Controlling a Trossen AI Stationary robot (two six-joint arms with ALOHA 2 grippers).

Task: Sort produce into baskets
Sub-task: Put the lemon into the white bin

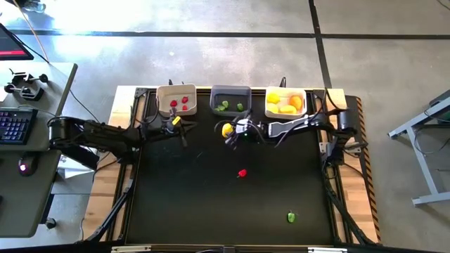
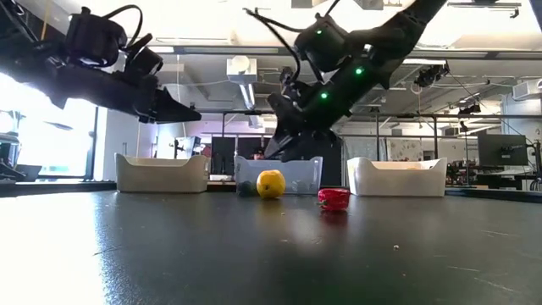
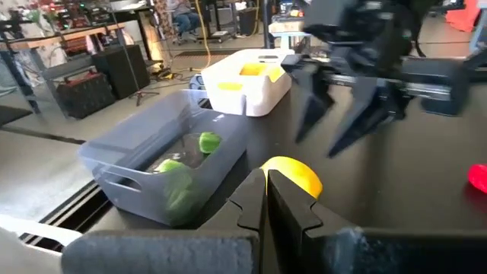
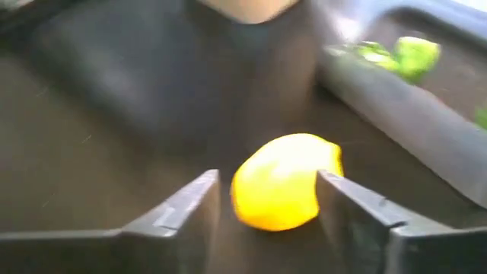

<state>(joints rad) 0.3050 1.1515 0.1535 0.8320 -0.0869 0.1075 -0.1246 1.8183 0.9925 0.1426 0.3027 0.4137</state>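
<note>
High: right gripper (image 1: pixel 230 131) straddling lemon (image 1: pixel 226 130) near table's far edge, just before grey basket (image 1: pixel 230 100). Low: lemon sitting on table, red piece (image 2: pixel 334 197) beside. Right wrist: fingers (image 4: pixel 183 209) standing wide around lemon, not clamping. Left wrist: left gripper (image 3: pixel 266 199) fingers closed, empty.

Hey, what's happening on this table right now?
A two-armed robot is sorting produce into three bins. The right gripper is open around a yellow lemon on the table in front of the grey bin, not yet clamped. The left gripper is shut and empty near the cream bin. A red piece and a green piece lie unsorted.
</note>
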